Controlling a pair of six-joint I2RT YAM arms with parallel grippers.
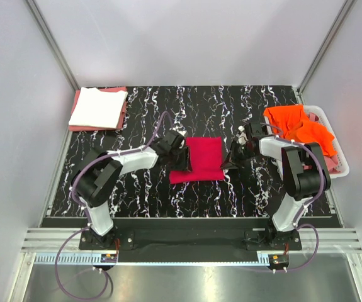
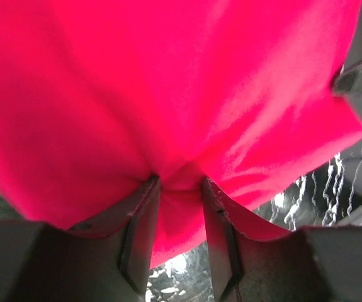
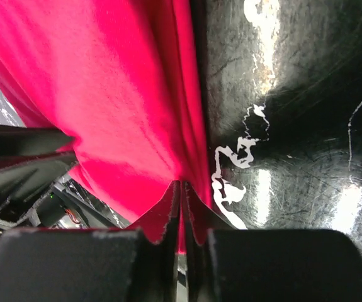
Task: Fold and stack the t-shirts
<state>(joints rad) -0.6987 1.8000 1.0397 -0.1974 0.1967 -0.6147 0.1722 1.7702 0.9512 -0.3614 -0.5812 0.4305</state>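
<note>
The crimson-red t-shirt [image 1: 203, 157] lies folded into a small rectangle at the table's middle. My left gripper [image 1: 182, 158] is shut on its left edge; in the left wrist view a fold of the red cloth [image 2: 168, 82] sits pinched between the fingers of the gripper [image 2: 177, 182]. My right gripper [image 1: 228, 162] is shut on its right edge; the right wrist view shows the jaws [image 3: 182, 185] nearly closed on a thin edge of the cloth [image 3: 118, 113]. A folded white t-shirt [image 1: 97, 107] lies on a salmon-pink one [image 1: 123, 117] at the back left. An orange t-shirt [image 1: 297, 126] lies heaped in the basket.
The white perforated basket [image 1: 340, 165] stands at the right edge of the table, close behind my right arm. The black marbled tabletop [image 1: 212, 104] is bounded by grey walls at the back and sides.
</note>
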